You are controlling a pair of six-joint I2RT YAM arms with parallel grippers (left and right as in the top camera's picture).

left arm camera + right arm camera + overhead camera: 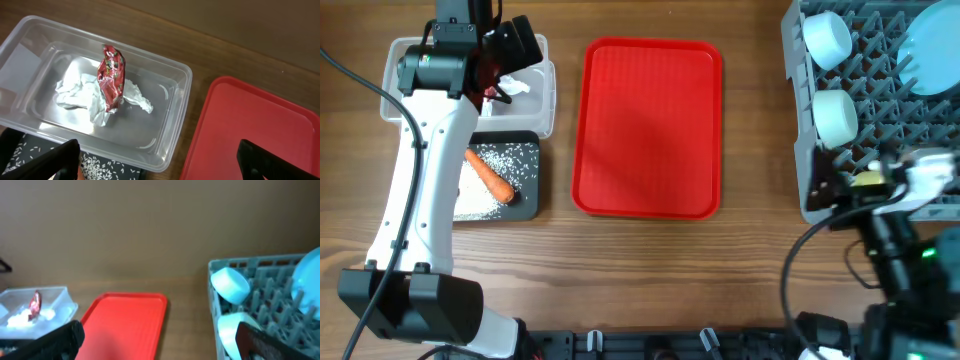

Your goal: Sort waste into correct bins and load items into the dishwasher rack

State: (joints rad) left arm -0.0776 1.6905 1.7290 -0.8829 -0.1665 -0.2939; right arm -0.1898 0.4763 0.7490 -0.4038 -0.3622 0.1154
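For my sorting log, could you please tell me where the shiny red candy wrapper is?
Left wrist view: the shiny red candy wrapper rests on crumpled white tissue inside the clear plastic tub, left of the flat red tray.

The wrapper is red, the tissue white, the tray ribbed red, the rack grey.

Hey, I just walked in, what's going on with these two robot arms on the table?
Two arms are sorting rubbish and loading dishes, and it looks nearly finished. The left claw hangs open above the clear bin, which holds crumpled tissue and a red wrapper. The black bin beside it has rice and a carrot. The right claw, also open, is by the grey rack, where two bowls and a plate sit. The red tray has nothing on it.
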